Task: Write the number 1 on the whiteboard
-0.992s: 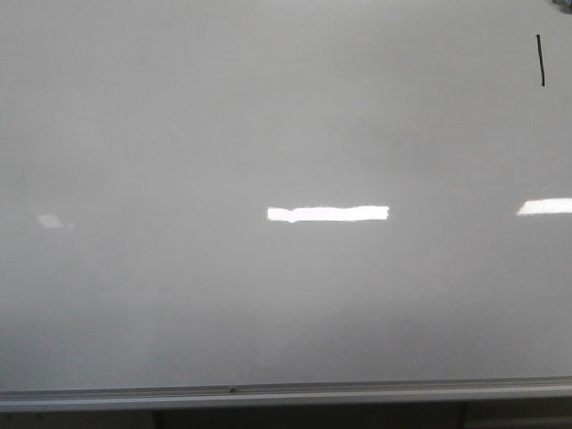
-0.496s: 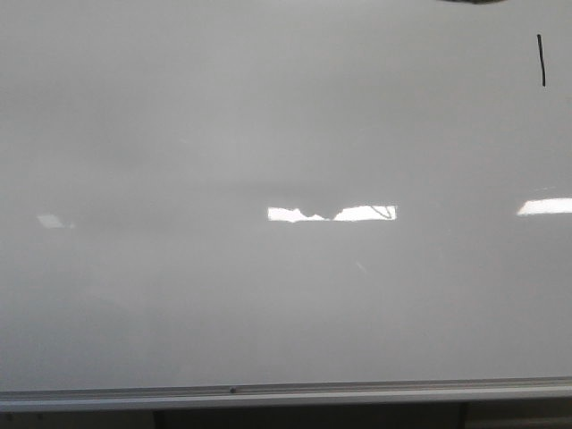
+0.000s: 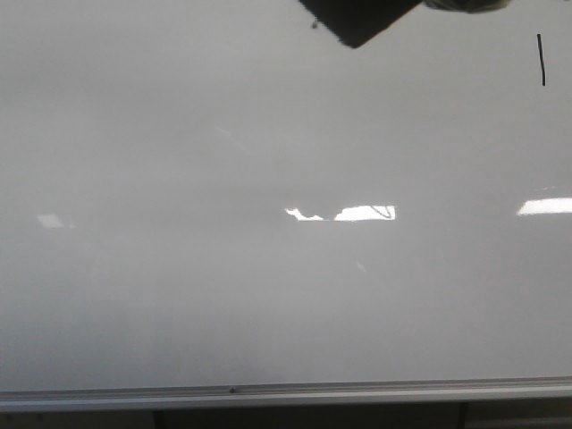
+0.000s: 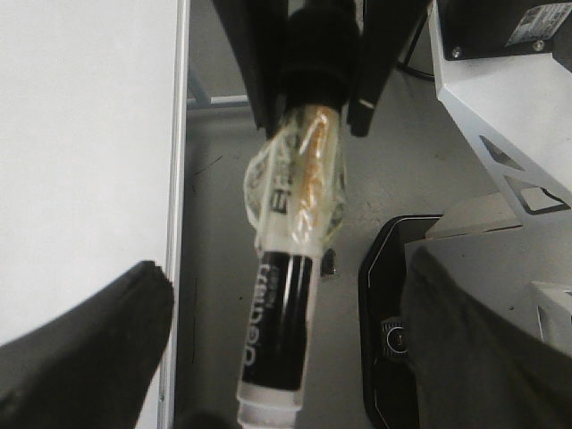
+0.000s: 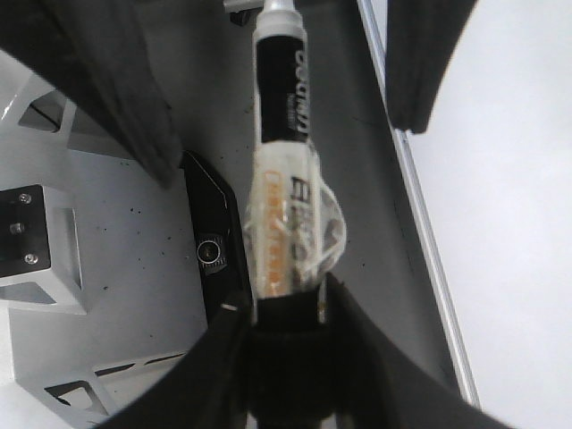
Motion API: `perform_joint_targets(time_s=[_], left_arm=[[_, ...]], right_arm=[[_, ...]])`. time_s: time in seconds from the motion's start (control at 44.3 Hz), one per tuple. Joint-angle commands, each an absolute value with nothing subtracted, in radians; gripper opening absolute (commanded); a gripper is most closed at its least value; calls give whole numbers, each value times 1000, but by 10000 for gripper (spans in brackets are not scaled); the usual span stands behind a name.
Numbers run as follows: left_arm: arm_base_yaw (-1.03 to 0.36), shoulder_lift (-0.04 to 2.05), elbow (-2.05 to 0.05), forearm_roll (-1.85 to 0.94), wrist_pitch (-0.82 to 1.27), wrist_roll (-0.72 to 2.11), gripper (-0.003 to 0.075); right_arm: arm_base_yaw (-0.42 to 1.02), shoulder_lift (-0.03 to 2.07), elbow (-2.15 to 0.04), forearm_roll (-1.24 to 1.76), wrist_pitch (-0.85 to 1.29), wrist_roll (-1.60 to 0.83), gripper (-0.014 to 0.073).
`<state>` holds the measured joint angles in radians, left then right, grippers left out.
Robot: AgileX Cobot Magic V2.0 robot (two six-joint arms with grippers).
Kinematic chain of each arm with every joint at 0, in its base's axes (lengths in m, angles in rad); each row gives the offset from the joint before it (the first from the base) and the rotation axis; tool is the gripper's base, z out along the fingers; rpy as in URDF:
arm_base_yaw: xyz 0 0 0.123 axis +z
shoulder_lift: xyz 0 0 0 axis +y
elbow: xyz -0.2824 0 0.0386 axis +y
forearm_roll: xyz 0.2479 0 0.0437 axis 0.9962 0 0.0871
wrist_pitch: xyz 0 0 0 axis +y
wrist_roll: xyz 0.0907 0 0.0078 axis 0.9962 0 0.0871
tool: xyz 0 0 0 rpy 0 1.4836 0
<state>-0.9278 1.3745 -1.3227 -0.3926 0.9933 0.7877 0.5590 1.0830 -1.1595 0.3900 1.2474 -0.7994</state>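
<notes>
1. Whiteboard (image 3: 268,295) fills the front view, upright, with a metal strip (image 3: 286,393) along its lower edge.
2. Number 1 (image 3: 541,60) already on the whiteboard — a short black near-vertical stroke far toward the upper right corner, well above the strip.
3. Dark angular shape (image 3: 357,20) juts in over the whiteboard's top edge, well to the left of the stroke; likely part of an arm, not identifiable for certain.
4. Marker (image 5: 279,161) seen in both wrist views, beside the whiteboard's framed edge, body wrapped in clear tape (image 4: 299,192) — judged a padding measure for a firmer, non-slip hold.
5. Right gripper (image 5: 281,344): jaws closed around the marker's black cap end, white rear end pointing away from the wrist, not as needed for writing.
6. Left gripper (image 4: 277,420): fingers spread wide on either side of the marker, no contact visible — open.
7. Judgement: stroke complete, task at or near its end; marker off the whiteboard's surface.
</notes>
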Motion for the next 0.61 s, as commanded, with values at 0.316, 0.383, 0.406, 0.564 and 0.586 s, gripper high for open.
perform_joint_targets(time_s=[0.316,0.383,0.406,0.564,0.586], left_arm=[[-936,1348,-1363,-430,962,786,152],[-936,1348,-1363,-430,962,786,113],[-936,1348,-1363,-430,962,786,99],[-936,1348,-1363,-430,962,786,35],[-936,1348,-1363,-430,962,786,27]], right_arm=[[562,1069,-1183,419,1314,-813,33],[562,1069,-1183,417,1314,-813,90],[562,1069,-1183,417,1314,-813,129],[558,1069,-1183,417,1313,-813,405],[557,1069,-1183,417,1312,-813,432]])
